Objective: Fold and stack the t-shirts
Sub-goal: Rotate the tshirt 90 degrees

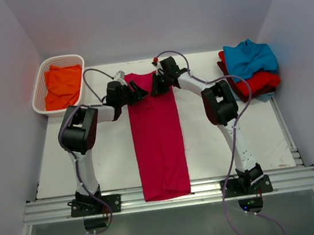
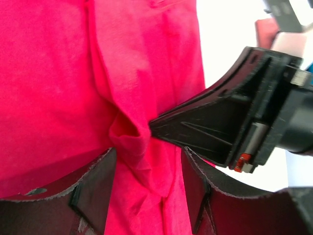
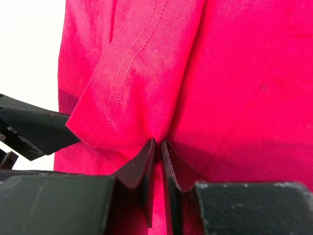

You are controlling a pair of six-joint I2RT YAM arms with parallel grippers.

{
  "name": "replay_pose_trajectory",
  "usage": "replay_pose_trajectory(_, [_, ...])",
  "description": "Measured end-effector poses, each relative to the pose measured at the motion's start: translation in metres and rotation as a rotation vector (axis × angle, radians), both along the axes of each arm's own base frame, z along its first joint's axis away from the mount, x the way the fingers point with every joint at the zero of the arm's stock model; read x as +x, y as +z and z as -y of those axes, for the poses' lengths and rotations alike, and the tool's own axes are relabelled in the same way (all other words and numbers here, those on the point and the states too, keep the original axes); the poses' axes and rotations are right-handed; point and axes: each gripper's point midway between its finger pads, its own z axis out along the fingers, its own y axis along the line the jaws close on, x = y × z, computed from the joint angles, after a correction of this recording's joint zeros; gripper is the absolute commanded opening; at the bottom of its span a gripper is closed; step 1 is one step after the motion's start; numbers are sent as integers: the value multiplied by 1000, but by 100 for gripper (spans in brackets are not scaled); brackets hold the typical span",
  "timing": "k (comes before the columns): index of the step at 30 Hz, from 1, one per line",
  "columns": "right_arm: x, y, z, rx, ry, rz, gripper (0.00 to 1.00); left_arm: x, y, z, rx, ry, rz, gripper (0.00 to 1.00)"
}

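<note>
A crimson-pink t-shirt [image 1: 159, 140] lies folded into a long narrow strip down the middle of the table, its near end hanging over the front rail. Both grippers meet at its far end. My left gripper [image 1: 140, 90] [image 2: 149, 181] stands open, with a loose ridge of the cloth [image 2: 132, 147] lying between its spread fingers. My right gripper [image 1: 156, 87] [image 3: 158, 144] is shut on a pinch of the crimson-pink t-shirt [image 3: 195, 73], beside a stitched hem. Its black tip [image 2: 161, 128] touches the same ridge in the left wrist view.
A white lattice basket [image 1: 38, 92] at the back left holds an orange t-shirt [image 1: 63, 83]. At the back right sits a pile with a teal-blue t-shirt [image 1: 250, 56] on top, a red one [image 1: 259, 82] under it, then a maroon one [image 1: 228, 76] and a grey-blue one lowest.
</note>
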Motion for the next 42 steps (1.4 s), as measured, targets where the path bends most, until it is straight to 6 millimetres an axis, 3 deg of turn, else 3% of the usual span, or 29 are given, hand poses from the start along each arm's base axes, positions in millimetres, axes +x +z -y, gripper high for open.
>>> replay_pose_trajectory(9, [0,0,0,0,0,1,12,3,-15,4,-31,-7,35,57])
replay_pose_trajectory(25, [0,0,0,1,-1,2,8,11,-16,-2,-11,41,55,56])
replay_pose_trajectory(33, [1,-1,2,0,-3,1,7,19,-17,5,-51,21,127,53])
replay_pose_trajectory(42, [1,-1,4,2,-5,-1,6,8,-18,6,-86,-4,160,49])
